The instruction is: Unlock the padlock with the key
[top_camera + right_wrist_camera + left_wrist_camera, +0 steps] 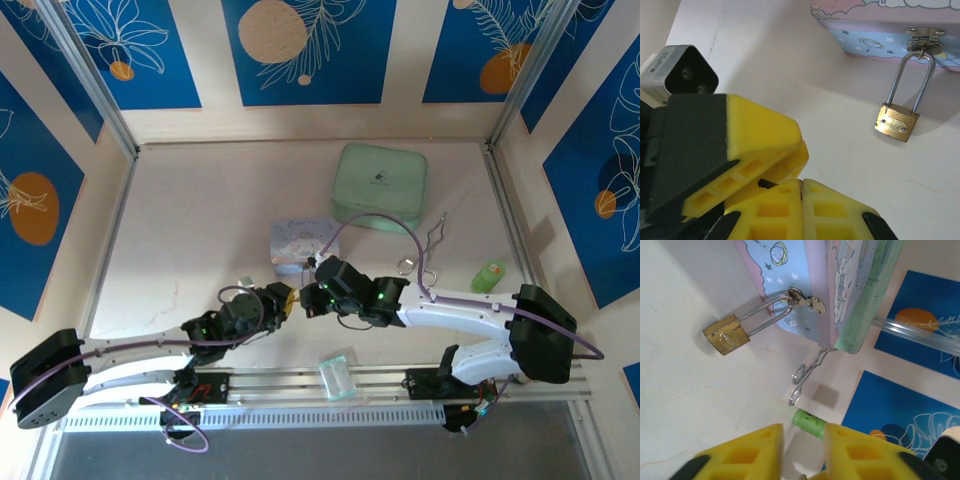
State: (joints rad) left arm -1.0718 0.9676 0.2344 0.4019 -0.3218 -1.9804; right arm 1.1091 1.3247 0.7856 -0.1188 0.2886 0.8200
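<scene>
The padlock [896, 122] looks light, rigid and slick; best gripped by its brass body. Left gripper [803, 432] jaws parted, right gripper [801, 192] jaws closed.

The pastel tin [865, 15] runs off the right wrist view's top edge. A dark sliver [768, 183] among the yellow fingers [765, 135] is too small to name, and a silver speck [802, 476] is cut by the left wrist view's bottom edge
</scene>
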